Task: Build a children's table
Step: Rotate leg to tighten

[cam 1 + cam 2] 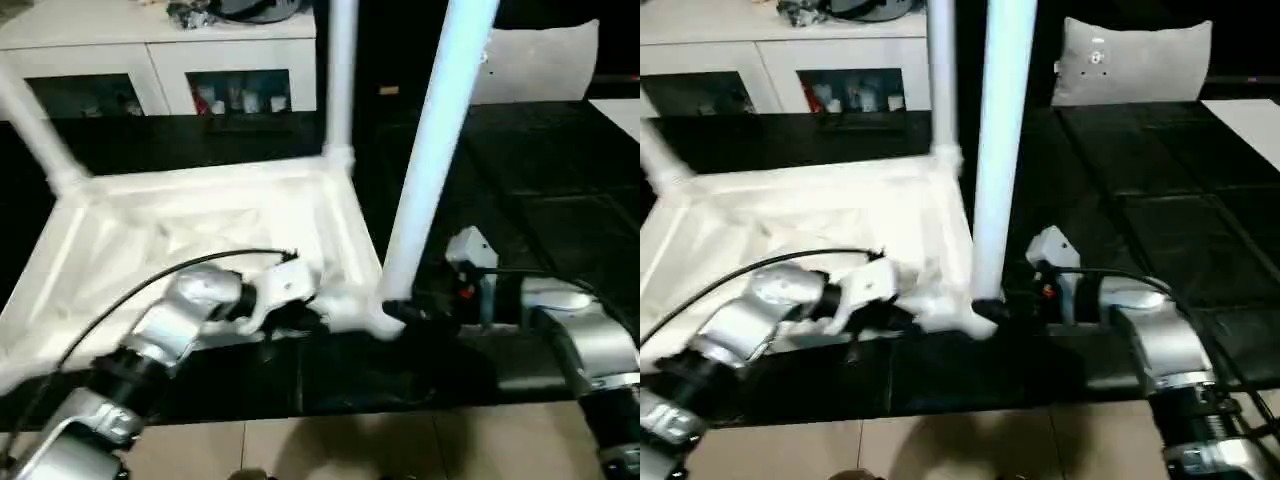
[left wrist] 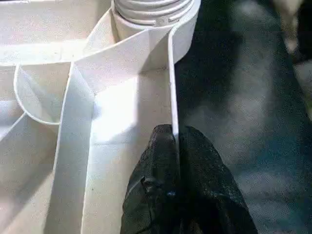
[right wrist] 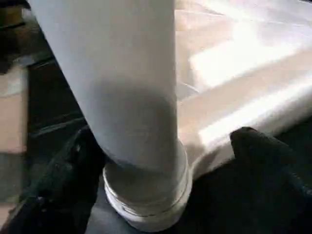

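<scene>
The children's table lies upside down on the black mat, its ribbed top (image 1: 200, 230) facing up. Three legs stand in corner sockets: far left (image 1: 35, 130), far right (image 1: 340, 80) and near right (image 1: 435, 150). My left gripper (image 2: 174, 134) is shut on the thin rim wall of the top, close to the near-right socket (image 2: 156, 19). My right gripper (image 3: 161, 165) is open around the base of the near-right leg (image 3: 122, 97), one black finger (image 3: 68, 175) on each side. The other finger (image 3: 263, 151) stands clear of the leg.
A long white cabinet (image 1: 150, 60) with glass-fronted openings runs along the back. A white cushion (image 1: 1135, 60) leans at the back right. The black mat (image 1: 540, 200) stretches to the right, and pale tiles (image 1: 350, 445) begin at its near edge.
</scene>
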You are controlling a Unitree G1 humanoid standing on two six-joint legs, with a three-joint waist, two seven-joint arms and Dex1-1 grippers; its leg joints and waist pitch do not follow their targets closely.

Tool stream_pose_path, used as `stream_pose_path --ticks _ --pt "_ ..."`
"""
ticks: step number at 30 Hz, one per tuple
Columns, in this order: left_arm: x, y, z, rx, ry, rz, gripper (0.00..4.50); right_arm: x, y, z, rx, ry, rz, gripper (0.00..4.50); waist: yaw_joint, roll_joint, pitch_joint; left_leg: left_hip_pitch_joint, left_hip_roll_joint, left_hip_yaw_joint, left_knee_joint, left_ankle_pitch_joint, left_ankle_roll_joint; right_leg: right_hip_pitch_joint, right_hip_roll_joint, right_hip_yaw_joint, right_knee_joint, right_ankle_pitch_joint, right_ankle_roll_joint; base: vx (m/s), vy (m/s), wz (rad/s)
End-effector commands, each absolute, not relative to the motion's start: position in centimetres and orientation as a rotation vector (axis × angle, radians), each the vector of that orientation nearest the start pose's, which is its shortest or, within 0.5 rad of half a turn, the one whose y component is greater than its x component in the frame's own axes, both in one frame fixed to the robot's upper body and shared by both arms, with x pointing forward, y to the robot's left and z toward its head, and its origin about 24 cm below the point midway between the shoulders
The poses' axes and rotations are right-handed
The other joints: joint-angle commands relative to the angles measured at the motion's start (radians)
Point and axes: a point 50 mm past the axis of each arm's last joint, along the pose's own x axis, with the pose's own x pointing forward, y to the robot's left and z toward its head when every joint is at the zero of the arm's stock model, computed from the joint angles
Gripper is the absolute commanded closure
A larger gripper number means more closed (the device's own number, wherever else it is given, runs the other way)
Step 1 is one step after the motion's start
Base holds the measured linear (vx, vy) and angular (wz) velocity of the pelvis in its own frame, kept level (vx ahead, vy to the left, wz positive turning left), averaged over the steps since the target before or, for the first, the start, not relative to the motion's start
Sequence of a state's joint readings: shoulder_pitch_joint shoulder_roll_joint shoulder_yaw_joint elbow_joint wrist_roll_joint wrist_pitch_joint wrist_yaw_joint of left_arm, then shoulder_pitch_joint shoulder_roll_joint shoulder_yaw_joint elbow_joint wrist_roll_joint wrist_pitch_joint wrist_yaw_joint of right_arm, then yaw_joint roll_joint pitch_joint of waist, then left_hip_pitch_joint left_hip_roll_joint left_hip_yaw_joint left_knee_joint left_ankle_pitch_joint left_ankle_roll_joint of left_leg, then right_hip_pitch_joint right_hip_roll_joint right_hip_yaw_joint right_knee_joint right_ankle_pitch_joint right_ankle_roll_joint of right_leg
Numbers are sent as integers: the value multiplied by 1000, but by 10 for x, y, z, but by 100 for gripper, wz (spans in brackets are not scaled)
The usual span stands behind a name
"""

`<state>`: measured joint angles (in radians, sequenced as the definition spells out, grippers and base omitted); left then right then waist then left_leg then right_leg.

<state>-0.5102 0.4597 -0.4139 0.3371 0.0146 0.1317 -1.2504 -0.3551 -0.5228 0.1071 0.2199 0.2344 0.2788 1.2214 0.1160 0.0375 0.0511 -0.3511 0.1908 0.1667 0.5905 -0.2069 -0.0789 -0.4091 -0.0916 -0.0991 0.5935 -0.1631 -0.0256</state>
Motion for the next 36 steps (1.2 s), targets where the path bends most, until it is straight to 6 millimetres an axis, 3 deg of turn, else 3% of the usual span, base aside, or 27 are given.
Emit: stream_pose_path --ticks 1,2,3,8,18,23,28,31,33,34,35,36 --pt "287 118 62 609 420 -1566 450 282 -183 81 -186 334 1299 62 -2 -11 -63 -5 38 -2 -64 -129 95 60 -59 51 -67 -269 -187 0 0 0" --pt "288 118 62 612 420 -1570 450 280 -184 80 -187 339 1318 76 -1 -11 -63 -5 38 -3 -65 -131 94 61 -59 50 -68 -274 -187 0 0 0" --pt "288 119 62 620 420 -1580 450 277 -184 79 -185 355 1360 76 0 -21 -62 -7 38 -3 -66 -135 92 62 -60 50 -67 -293 -180 0 0 0" --pt "287 120 63 628 420 -1606 450 275 -181 79 -155 358 1407 122 2 -20 -61 -5 37 -3 -66 -138 87 60 -60 50 -72 -329 -165 0 0 0" --pt "286 117 61 618 414 -1616 450 273 -178 77 -112 348 1444 211 7 -19 -63 -6 36 -2 -64 -117 86 60 -59 50 -69 -299 -173 0 0 0" --pt "288 112 63 526 390 -1577 450 268 -173 77 -39 342 1454 246 12 -17 -61 -5 37 -1 -64 -121 85 60 -58 51 -71 -308 -172 0 0 0" --pt "293 98 64 425 415 -1436 450 275 -157 72 19 352 1278 253 13 -18 -57 -3 34 -3 -68 -131 67 58 -58 48 -76 -355 -155 0 0 0" --pt "301 85 64 364 421 -1299 450 289 -144 66 11 340 1065 254 -5 -21 -53 -6 27 -6 -72 -158 38 58 -58 44 -89 -447 -109 0 0 0" --pt "302 81 64 354 422 -1269 450 292 -141 64 9 344 1007 255 -24 -21 -54 -8 23 -8 -73 -158 32 59 -56 42 -90 -454 -96 0 0 0" --pt "304 75 64 324 419 -1231 450 298 -139 60 21 363 909 255 -24 -21 -54 -8 23 -8 -73 -158 32 59 -56 42 -90 -454 -96 0 0 0" --pt "307 68 65 296 410 -1172 450 303 -136 56 29 378 803 256 -36 -18 -53 -10 20 -5 -70 -150 35 57 -53 43 -92 -436 -98 0 0 0" --pt "307 68 65 296 410 -1172 450 303 -136 56 29 378 803 256 -39 -21 -55 -10 18 -7 -69 -145 39 59 -54 41 -93 -438 -96 0 0 0"
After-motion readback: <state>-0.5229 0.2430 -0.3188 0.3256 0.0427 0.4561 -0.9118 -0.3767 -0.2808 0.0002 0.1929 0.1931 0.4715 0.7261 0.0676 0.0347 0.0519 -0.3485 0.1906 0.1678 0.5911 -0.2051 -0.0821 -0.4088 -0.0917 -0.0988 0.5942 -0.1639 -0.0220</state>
